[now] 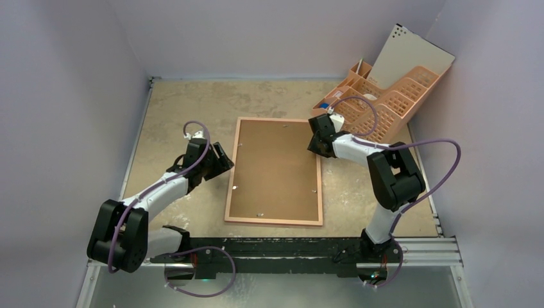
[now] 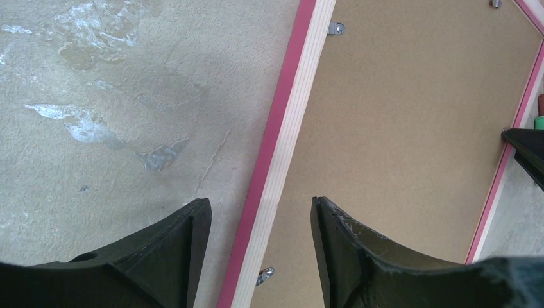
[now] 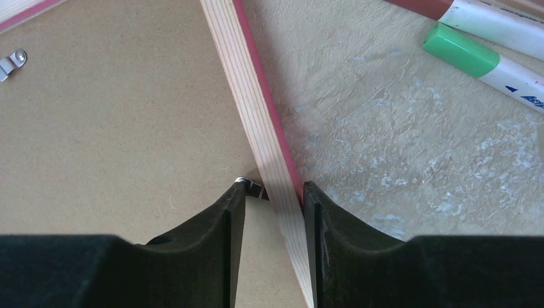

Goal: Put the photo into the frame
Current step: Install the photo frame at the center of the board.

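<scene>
Left gripper (image 2: 260,205), the nearer of the two: jaws wide, straddling the left rail of the large thin rectangular frame (image 1: 272,221), with a gap on either side. The frame lies flat on the mottled beige table (image 1: 179,102), pale wood reverse upward, pink showing along its outer edge. A plain brown backing board (image 1: 276,167) sits inside it under small metal clips (image 2: 335,28).

Right gripper (image 3: 274,187), farther along the right rail: jaws narrow about it, outer finger against the pink edge, inner finger at a clip (a firm pinch cannot be confirmed).

Just beyond lies a green-capped white marker (image 3: 478,61). A peach plastic lattice organiser (image 1: 391,102) stands at the far right.
</scene>
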### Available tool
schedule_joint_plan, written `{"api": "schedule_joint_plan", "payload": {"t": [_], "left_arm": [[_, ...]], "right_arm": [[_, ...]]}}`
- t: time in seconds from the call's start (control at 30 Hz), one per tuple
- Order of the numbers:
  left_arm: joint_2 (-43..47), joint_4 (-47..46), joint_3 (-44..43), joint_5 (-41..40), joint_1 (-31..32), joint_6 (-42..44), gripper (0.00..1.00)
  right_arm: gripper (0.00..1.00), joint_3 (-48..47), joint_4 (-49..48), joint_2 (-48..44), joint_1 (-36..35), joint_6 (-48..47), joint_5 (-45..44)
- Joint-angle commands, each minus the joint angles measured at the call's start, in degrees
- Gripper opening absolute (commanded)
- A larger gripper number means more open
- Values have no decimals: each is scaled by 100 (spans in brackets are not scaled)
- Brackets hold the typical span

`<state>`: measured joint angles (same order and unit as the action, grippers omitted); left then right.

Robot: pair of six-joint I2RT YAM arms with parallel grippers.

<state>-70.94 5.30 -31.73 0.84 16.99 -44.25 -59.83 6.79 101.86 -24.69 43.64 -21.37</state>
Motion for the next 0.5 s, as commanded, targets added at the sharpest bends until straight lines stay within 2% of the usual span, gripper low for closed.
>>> {"api": "schedule_joint_plan", "payload": {"t": [0.0, 0.37, 0.47], "left_arm": [[10, -113, -49, 47, -12, 101, 60], [31, -104, -36, 65, -12, 101, 60], [59, -83, -44, 49, -12, 101, 60]], "right_arm": [[38, 10, 73, 110, 78, 123, -19], [34, 97, -20, -37, 119, 54, 114], [40, 33, 5, -142, 131, 44, 196]]}}
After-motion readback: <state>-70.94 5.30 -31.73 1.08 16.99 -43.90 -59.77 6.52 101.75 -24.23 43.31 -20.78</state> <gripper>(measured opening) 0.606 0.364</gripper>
